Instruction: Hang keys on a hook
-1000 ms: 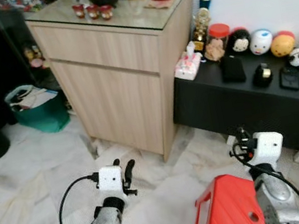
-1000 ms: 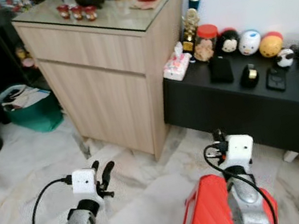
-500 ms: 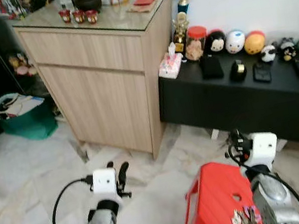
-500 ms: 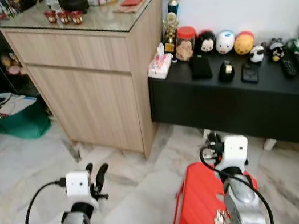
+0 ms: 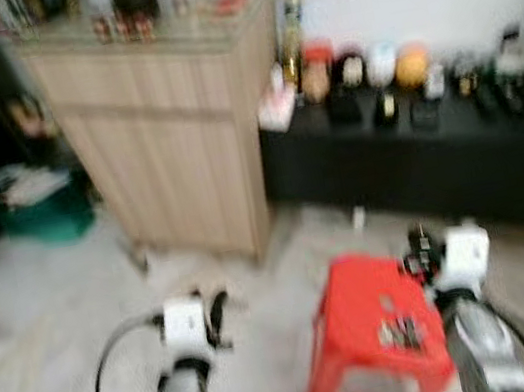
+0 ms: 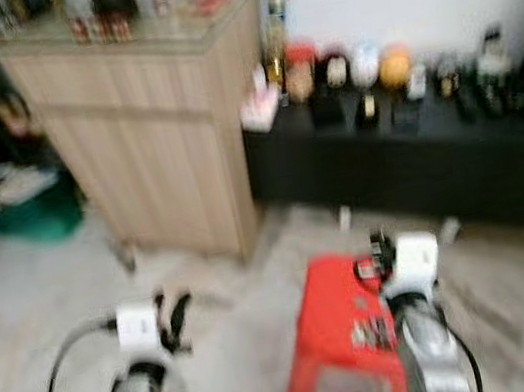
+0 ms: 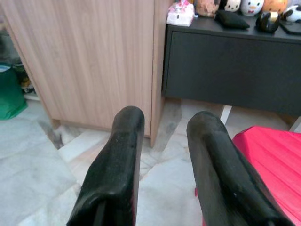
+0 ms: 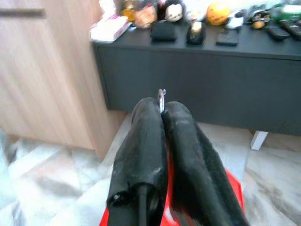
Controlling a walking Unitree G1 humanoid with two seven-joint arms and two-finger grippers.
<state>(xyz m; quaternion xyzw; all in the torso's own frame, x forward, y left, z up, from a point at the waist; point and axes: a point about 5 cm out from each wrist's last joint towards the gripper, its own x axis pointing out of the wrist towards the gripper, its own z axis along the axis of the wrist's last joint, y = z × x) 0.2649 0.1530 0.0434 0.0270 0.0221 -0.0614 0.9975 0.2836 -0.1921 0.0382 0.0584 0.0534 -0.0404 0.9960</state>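
Right gripper [image 8: 162, 106]: fingers pressed together, a thin metal sliver pinched at the tips; what it is, cannot tell. Held high, above the far edge of the red stool [image 5: 366, 325].
Left gripper [image 7: 162, 125]: fingers parted with a clear gap, nothing between them; held high over the marble floor [image 5: 51, 324].
Keys [image 5: 401, 333]: small bunch lying on the stool top, below the right arm, apart from its fingertips.
Stool: stands on the floor in front of the black tabletop [image 5: 419, 163].
Tabletop: low, carries a row of round figurines [image 8: 175, 10] and small dark items.
Wooden cabinet [image 5: 178, 150]: beside the tabletop, on the robot's left.
Head views: blurred.
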